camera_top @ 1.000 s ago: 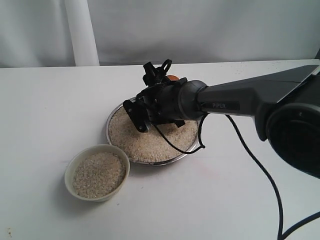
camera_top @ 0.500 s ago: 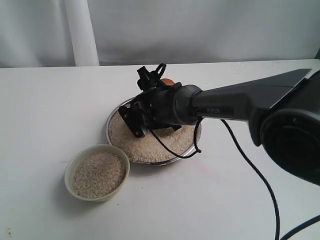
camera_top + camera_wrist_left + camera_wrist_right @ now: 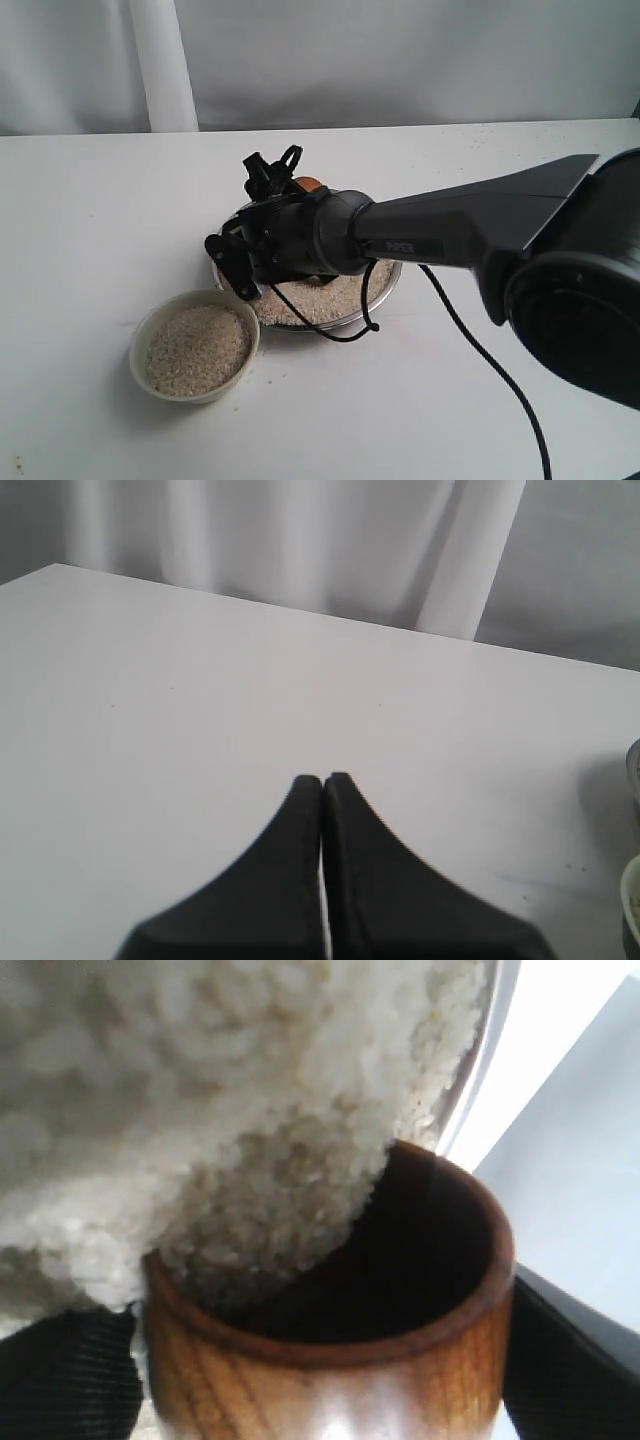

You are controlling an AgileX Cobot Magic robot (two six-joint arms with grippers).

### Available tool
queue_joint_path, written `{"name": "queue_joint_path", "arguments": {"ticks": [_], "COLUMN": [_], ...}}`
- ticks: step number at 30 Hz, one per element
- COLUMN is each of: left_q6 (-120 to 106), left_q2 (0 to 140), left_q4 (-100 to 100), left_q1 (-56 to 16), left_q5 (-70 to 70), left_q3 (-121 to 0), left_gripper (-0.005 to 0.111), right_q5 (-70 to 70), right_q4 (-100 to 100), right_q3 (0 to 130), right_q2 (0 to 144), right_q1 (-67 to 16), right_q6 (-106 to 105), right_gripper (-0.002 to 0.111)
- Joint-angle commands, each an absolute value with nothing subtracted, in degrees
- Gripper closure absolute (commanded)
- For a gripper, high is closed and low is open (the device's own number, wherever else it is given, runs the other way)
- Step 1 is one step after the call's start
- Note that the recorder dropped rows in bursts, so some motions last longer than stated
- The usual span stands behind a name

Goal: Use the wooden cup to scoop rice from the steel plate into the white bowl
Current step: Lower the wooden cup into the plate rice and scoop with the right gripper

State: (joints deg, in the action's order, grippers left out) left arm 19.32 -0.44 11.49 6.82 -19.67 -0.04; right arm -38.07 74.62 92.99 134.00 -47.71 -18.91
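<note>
- Right wrist view: the cup (image 3: 330, 1360) is pinched at its sides by the right fingers (image 3: 60, 1380), which are set wide around its barrel.
- The cup's mouth is turned toward the rice (image 3: 200, 1110), and grains lie across part of the opening. The dark inside is seen to be mostly unfilled.
- The long axis is judged to run from the fingers out toward the heap, lying well over rather than upright.
- In the exterior view only a sliver of the cup shows above the wrist, at 12 o'clock on the plate (image 3: 385, 285).
- The scoop is judged to be in hand. The mouth should be pushed deeper under the heap, then rolled upward before any lift so that grains are kept.
- The bowl (image 3: 165, 388) stands just beside the plate at 8 o'clock and is already well filled, so a slow tip is advised.
- The left fingers (image 3: 300, 860) are pressed together over bare table (image 3: 150, 680), with nothing held.
</note>
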Motion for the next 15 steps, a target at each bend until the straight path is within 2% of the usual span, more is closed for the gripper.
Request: {"name": "queue_joint_path", "arguments": {"ticks": [1,15], "left_q6": [19.45,19.45], "left_q2": [0.00,0.00], "left_q4": [11.28,11.28], "left_q1": [6.74,6.74], "left_q5": [-19.31,-19.31], "left_q3": [0.00,0.00], "left_gripper": [0.107,0.107], "right_q5": [-39.72,-40.12], "right_q4": [72.35,63.17], "right_q3": [93.11,93.11], "right_q2": [132.92,131.12], "right_q1": [-48.64,-50.06], "right_q6": [-19.68,-21.59], "right_gripper": [0.108,0.108]}}
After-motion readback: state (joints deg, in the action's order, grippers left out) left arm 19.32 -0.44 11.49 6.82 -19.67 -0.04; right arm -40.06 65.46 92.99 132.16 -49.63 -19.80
